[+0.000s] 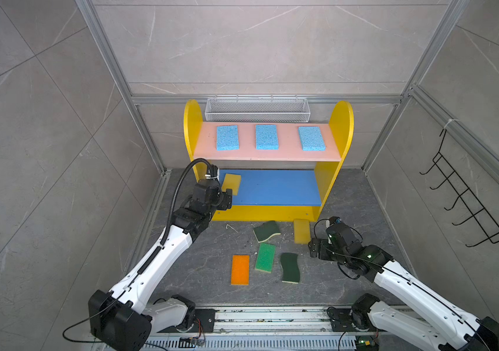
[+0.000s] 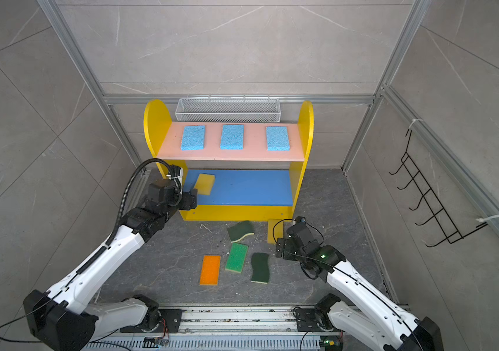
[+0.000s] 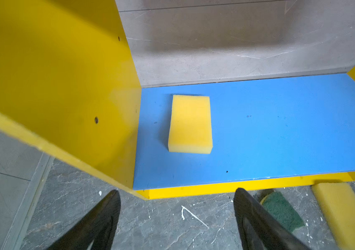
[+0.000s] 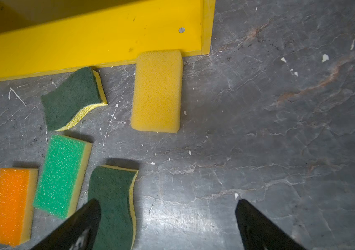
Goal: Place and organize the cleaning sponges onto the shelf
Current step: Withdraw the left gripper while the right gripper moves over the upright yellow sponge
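Observation:
The shelf (image 1: 342,127) stands at the back. Three light blue sponges (image 1: 266,136) lie in a row on its pink board. A yellow sponge (image 3: 190,124) rests flat at the left end of the blue board (image 1: 275,188). My left gripper (image 3: 177,194) hangs open and empty just in front of that end. On the floor lie a yellow sponge (image 4: 158,91) against the shelf's base, two dark-green wavy sponges (image 4: 72,97) (image 4: 112,201), a bright green sponge (image 4: 63,173) and an orange sponge (image 4: 11,203). My right gripper (image 4: 168,205) is open above the floor, beside the nearer wavy sponge.
A white wire-mesh basket (image 1: 257,109) hangs on the back wall behind the shelf. A black wire hook rack (image 1: 461,197) is fixed to the right wall. Aluminium frame posts close in the floor, and a mounting rail (image 1: 272,317) runs along the front.

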